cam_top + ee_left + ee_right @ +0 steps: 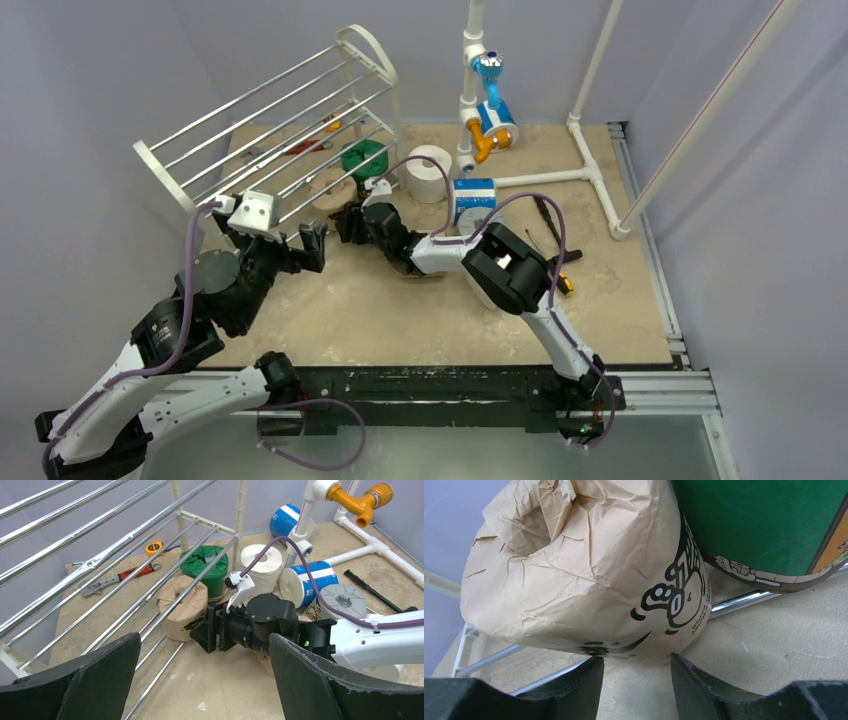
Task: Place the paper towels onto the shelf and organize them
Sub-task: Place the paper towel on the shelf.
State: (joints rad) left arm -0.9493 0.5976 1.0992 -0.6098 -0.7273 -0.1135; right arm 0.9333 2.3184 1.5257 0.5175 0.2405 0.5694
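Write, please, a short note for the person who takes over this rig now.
Left gripper: wide open, empty.
Right gripper: partly open at the printed tan paper-wrapped roll, not clamping it.
Done: tan roll and green wrapped roll seem to rest on the lowest rods of the white-framed, silver-rod shelf.
To do: shelve the plain white roll, blue-white wrapped roll and grey roll, all on the beige table.

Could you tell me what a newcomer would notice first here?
The big white shelf of silver rods dominates the far left. At its lowest rods a tan roll lies beside a green roll, with the right end effector open just before it. Bright blue and orange fittings stand out on the far white pipe frame.
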